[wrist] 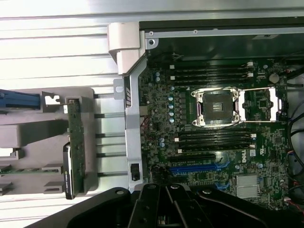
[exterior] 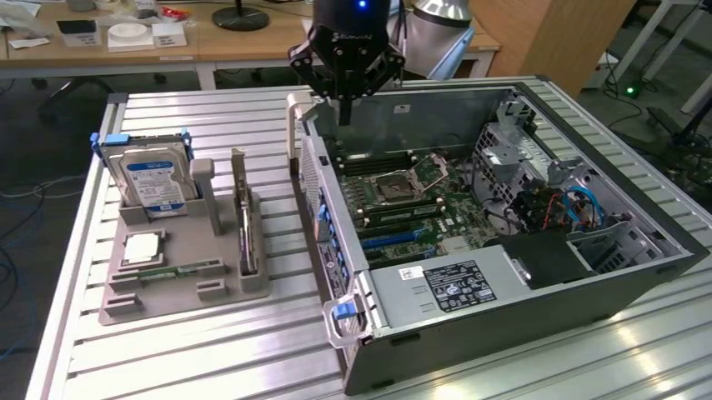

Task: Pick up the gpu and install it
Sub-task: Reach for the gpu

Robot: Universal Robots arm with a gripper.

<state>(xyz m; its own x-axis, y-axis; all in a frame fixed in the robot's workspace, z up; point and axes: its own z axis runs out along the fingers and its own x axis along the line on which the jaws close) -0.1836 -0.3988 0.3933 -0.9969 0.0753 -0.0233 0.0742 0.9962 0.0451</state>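
Gripper [exterior: 345,118] [wrist: 166,194]: jaws clenched together, nothing between them. It points straight down from the arm.
Gripper position: above the far end of the computer case [exterior: 534,310], close to the case wall that faces the holder. It hangs clear of every part.
Gpu [exterior: 246,237] [wrist: 75,142]: stands on its long edge in a slot of the grey holder [exterior: 167,302]. The slot is on the holder side nearest to the case. In the wrist view it shows as a narrow green strip seen edge-on.
Gpu to gripper: well apart, no contact.
Holder: lies flat on the ribbed metal table [exterior: 200,354], just beside the case, toward the exterior view's left.
Hard drive [exterior: 153,179]: upright at the far end of the holder, blue and white label facing the camera.
Processor chip [exterior: 142,248]: flat in a recess of the holder.
Memory strip [exterior: 178,271]: on its long edge in the holder, near the processor chip.
Computer case: on its side with the cover off, interior open to the top.
Motherboard [exterior: 428,212] [wrist: 161,109]: exposed on the case floor.
Processor socket [exterior: 406,185] [wrist: 218,108]: retaining frame visible.
Memory slots [wrist: 211,71]: two banks, one on each side of the socket.
Blue expansion slot [exterior: 389,237] [wrist: 197,167]: no card seated in it.
Power supply [exterior: 445,287]: silver box with a dark label, at the near end of the case.
Blue cables [exterior: 584,208]: looped near the drive bays, at the exterior view's right.
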